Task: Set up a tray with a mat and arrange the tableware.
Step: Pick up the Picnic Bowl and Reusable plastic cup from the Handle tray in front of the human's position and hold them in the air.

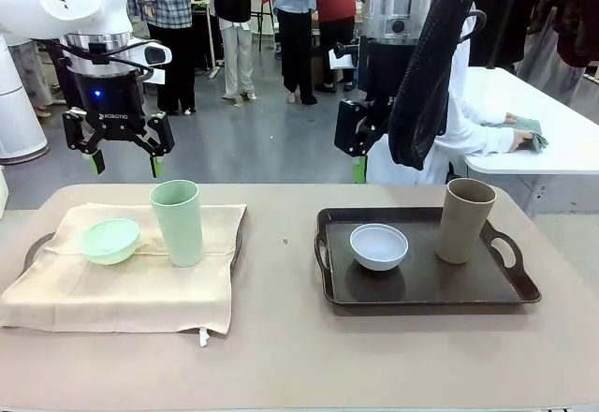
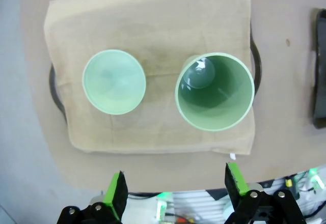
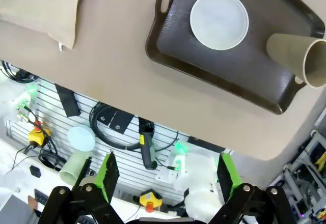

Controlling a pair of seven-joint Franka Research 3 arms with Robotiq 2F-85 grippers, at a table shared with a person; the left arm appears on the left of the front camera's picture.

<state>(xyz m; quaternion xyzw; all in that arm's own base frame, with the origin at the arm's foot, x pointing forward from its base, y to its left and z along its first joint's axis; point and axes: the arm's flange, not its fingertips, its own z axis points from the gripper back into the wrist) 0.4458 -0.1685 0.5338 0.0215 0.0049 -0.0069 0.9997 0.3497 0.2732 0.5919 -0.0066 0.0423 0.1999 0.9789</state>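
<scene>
Left gripper [image 2: 175, 180] hovers spread, empty; upright green tumbler [image 2: 214, 91] stands at its one o'clock in the wrist view. Right gripper [image 3: 168, 173], also spread, is farther.

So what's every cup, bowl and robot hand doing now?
Beige cloth mat: spread out flat.
Pale mint green plastic bowl: upright, empty, on the mat.
Tall pale green plastic tumbler: upright, empty, on the mat.
White plastic bowl: upright, empty, in the dark brown tray.
Tall tan-brown plastic tumbler: upright, in that tray.
Left hand: open, holding nothing.
Right hand: open, holding nothing.
</scene>
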